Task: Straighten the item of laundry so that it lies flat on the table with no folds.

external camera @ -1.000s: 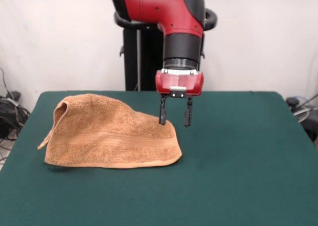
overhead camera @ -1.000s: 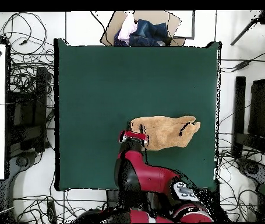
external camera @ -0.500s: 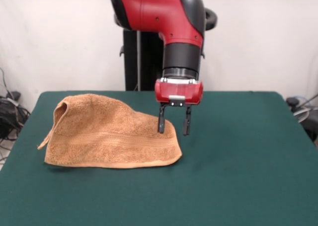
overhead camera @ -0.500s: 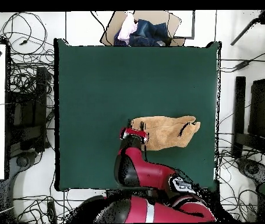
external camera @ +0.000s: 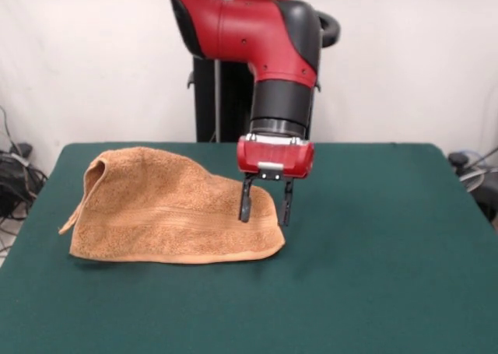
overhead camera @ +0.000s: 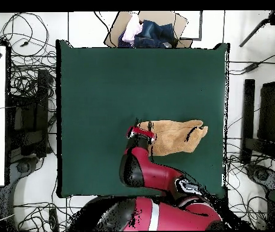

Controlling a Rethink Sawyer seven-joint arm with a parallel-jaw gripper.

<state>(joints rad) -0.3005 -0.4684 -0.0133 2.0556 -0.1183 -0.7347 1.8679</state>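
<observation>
While my end effector (external camera: 264, 207) hangs with fingers spread and empty over the towel's (external camera: 171, 206) right end, the folded towel runs lengthwise across the worktop (external camera: 373, 245) to picture-left in the front view; its corner lies directly beneath me

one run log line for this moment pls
end effector: open, over right end of folded orange-tan terry towel | towel: bunched, not flat | surface: dark green felt table
</observation>
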